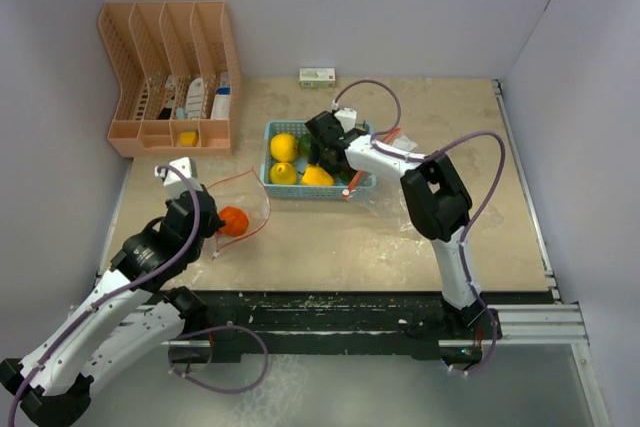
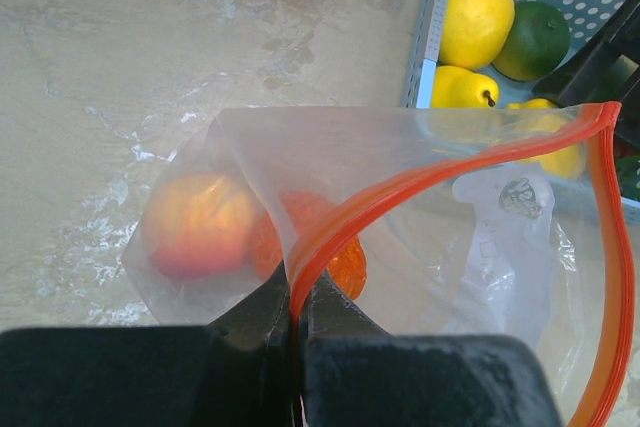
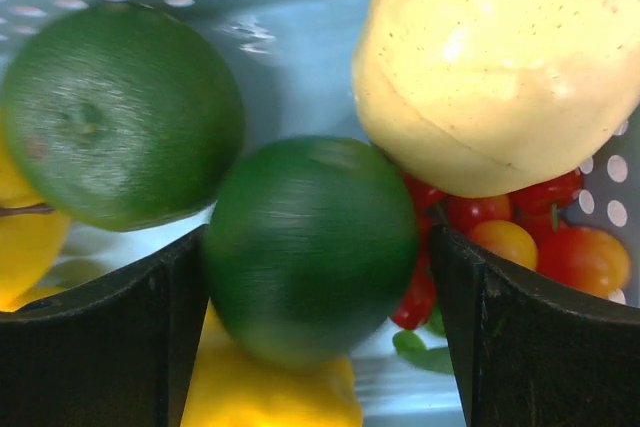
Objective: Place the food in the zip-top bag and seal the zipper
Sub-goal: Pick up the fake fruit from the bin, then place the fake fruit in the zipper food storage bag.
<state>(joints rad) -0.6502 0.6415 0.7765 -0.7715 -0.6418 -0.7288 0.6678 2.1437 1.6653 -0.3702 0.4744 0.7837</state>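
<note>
My left gripper (image 2: 297,322) is pinched tight on the orange zipper rim (image 2: 450,172) of the zip-top bag (image 2: 480,247), holding its mouth open toward the basket (image 2: 425,37). The bag lies near the bench's (image 1: 400,247) left edge, and a peach-coloured fruit (image 2: 200,222) and an orange piece (image 2: 335,247) are already inside. The rest of the food sits in the basket at the far middle of the bench. There my right gripper (image 3: 318,277) stands wide astride a round green fruit (image 3: 300,227). One pad looks to be against it, but I cannot tell whether the grip has landed. It is glossy and dark green, faintly ribbed, and rests on a yellow piece (image 3: 270,387) between a second green fruit (image 3: 120,112) and a pale yellow one (image 3: 500,57), with small red tomatoes (image 3: 540,237) behind. I judge it light, hard-shelled and slippery, so it may squirt out of a squeeze. I would take it across its widest part, pads level.
</note>
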